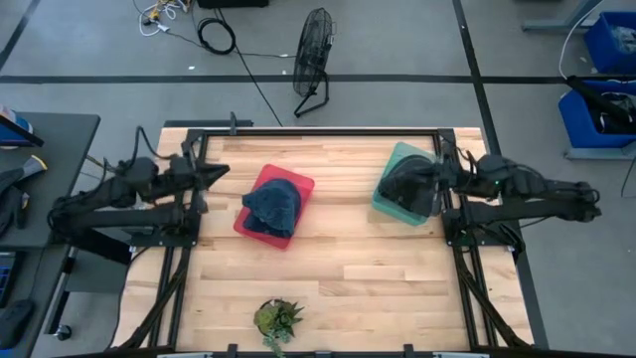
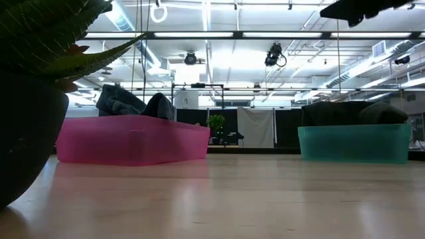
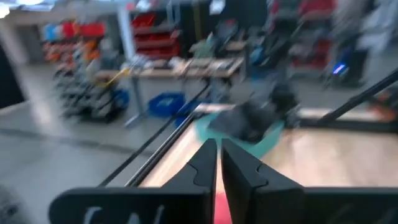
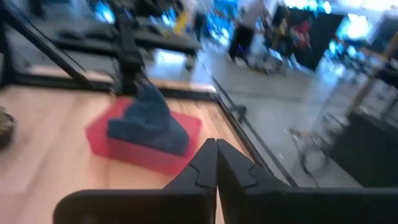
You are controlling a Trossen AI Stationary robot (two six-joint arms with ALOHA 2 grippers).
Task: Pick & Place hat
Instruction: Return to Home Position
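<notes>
A dark blue hat (image 1: 271, 208) lies in the red bin (image 1: 301, 185) left of the table's middle; it also shows in the right wrist view (image 4: 149, 121) and in the low view (image 2: 126, 103). A dark grey hat (image 1: 405, 184) fills the teal bin (image 1: 396, 159) on the right, seen too in the low view (image 2: 352, 113). My left gripper (image 1: 221, 174) hovers by the left edge, shut (image 3: 218, 160), above and left of the red bin. My right gripper (image 1: 433, 173) hangs over the teal bin's right side, shut (image 4: 216, 158), empty.
A small potted plant (image 1: 277, 318) stands near the table's near edge and fills the left of the low view (image 2: 33, 79). Bare wood lies between the bins and in front of them. A floor fan (image 1: 313, 60) stands beyond the far edge.
</notes>
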